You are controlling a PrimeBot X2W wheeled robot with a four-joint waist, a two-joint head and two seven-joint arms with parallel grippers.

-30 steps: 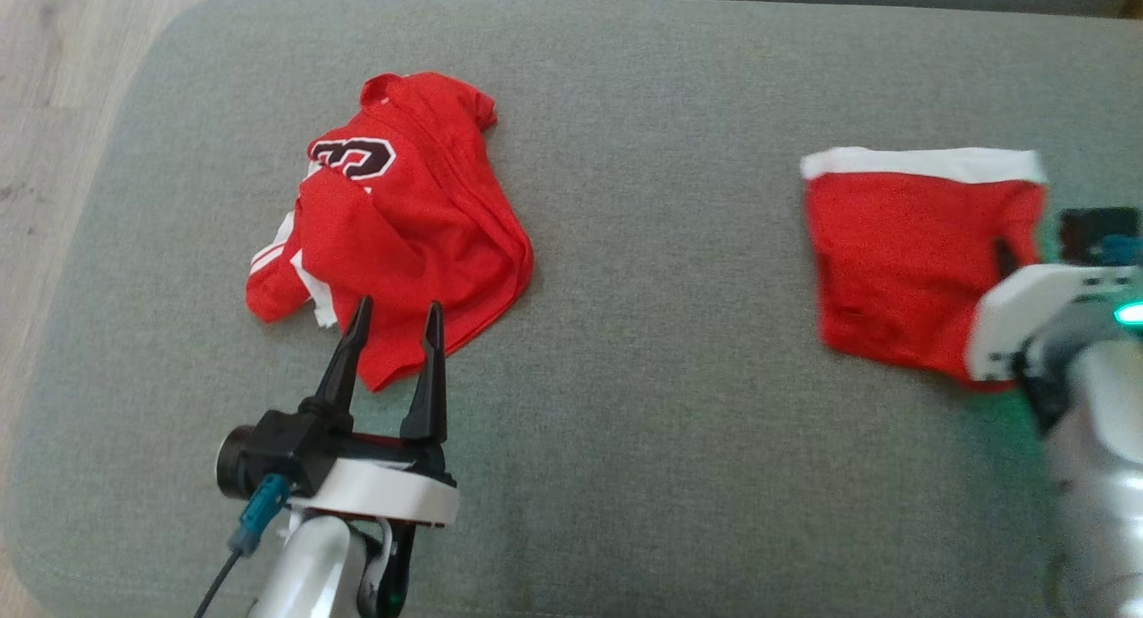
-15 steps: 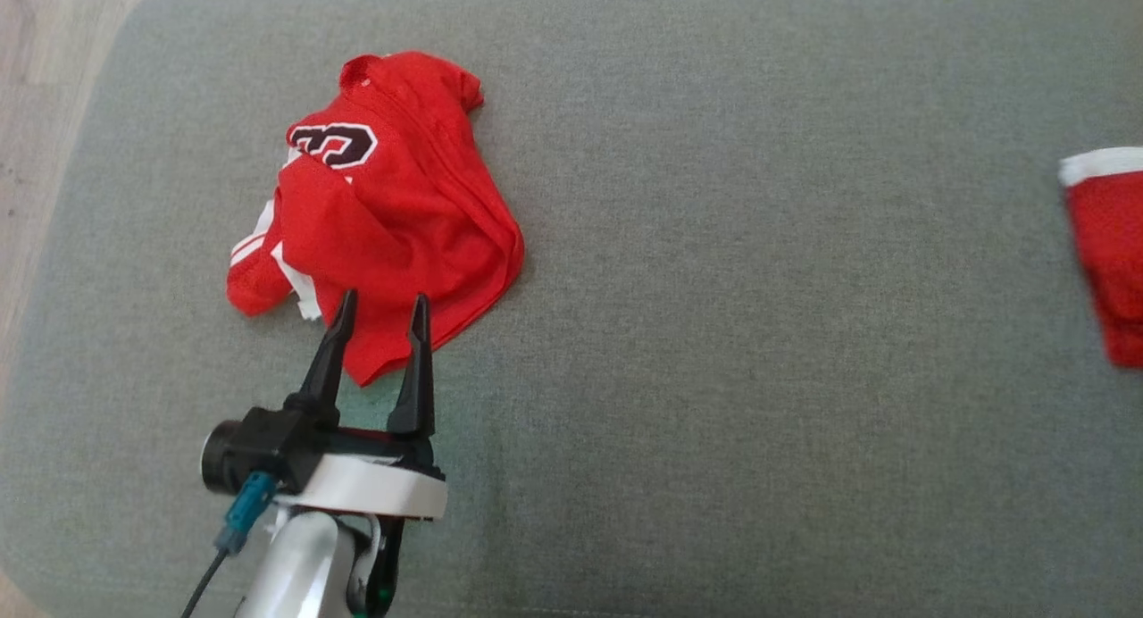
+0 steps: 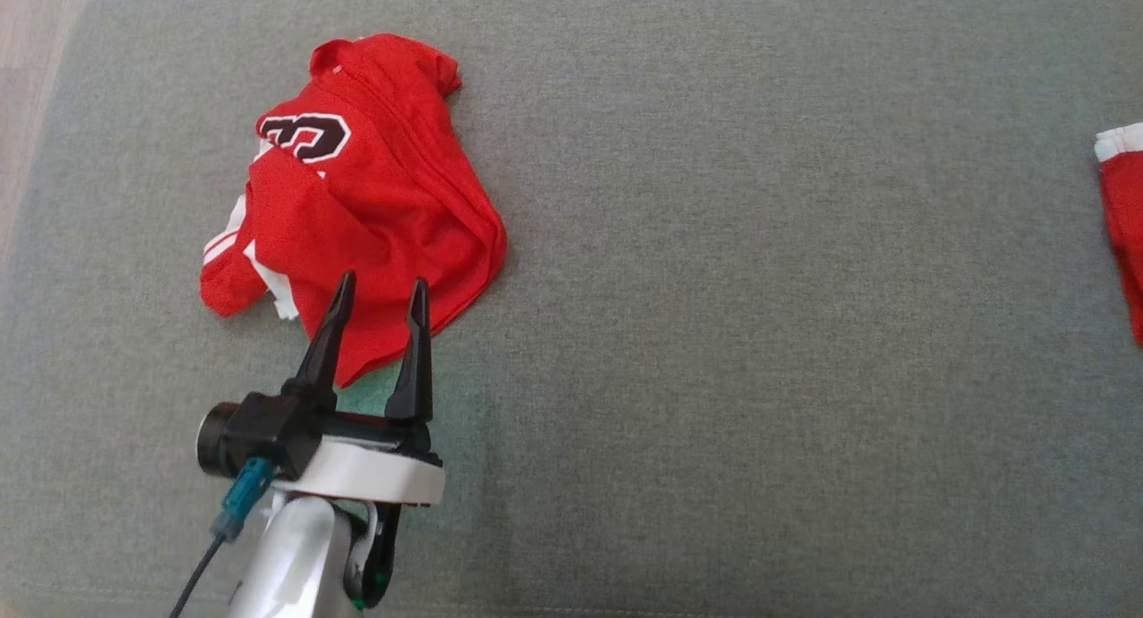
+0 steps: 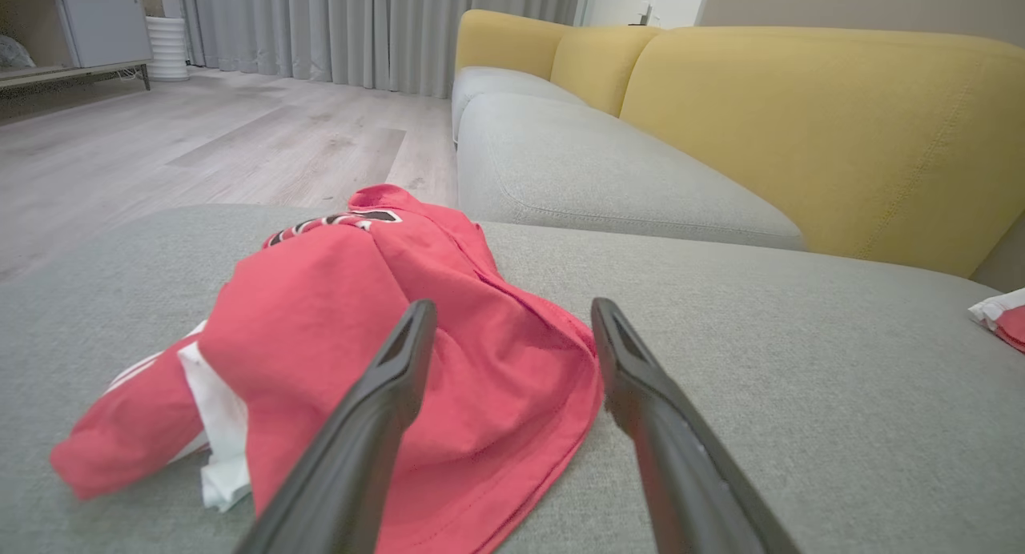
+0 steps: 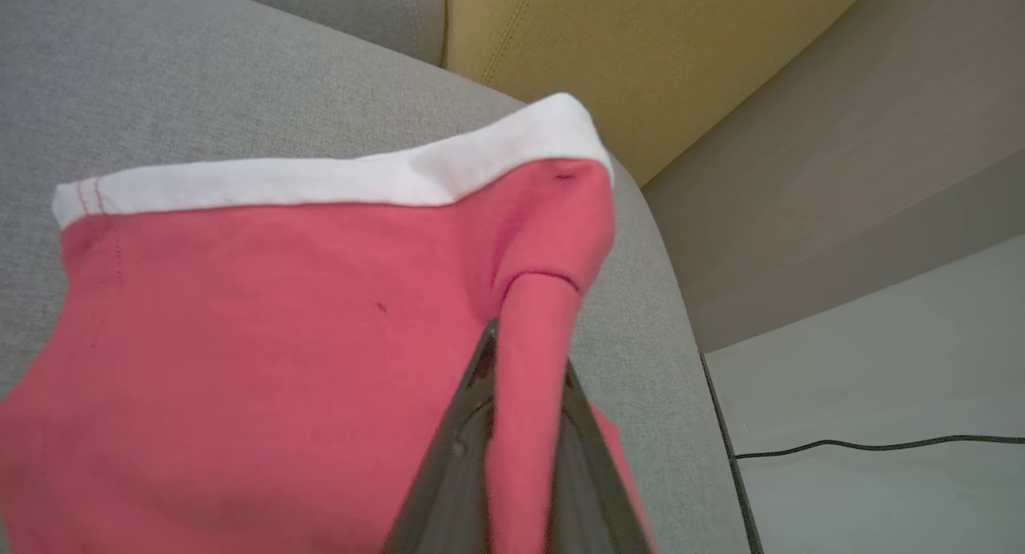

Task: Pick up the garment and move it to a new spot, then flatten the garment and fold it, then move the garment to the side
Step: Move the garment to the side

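Red cloth sits clamped in the right gripper [image 5: 512,362]: folded shorts [image 5: 280,314] at the cushion's [image 3: 714,377] right edge, probably being set aside. The left gripper [image 3: 380,283] gapes over the crumpled jersey [image 3: 357,216] near the left edge, not yet lifted, flattened or folded.

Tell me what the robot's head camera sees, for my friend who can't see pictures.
A crumpled red jersey with a dark number lies on a grey cushion, and the robot's open left gripper points at its near edge. A second red garment with a white band peeks in at the far right.
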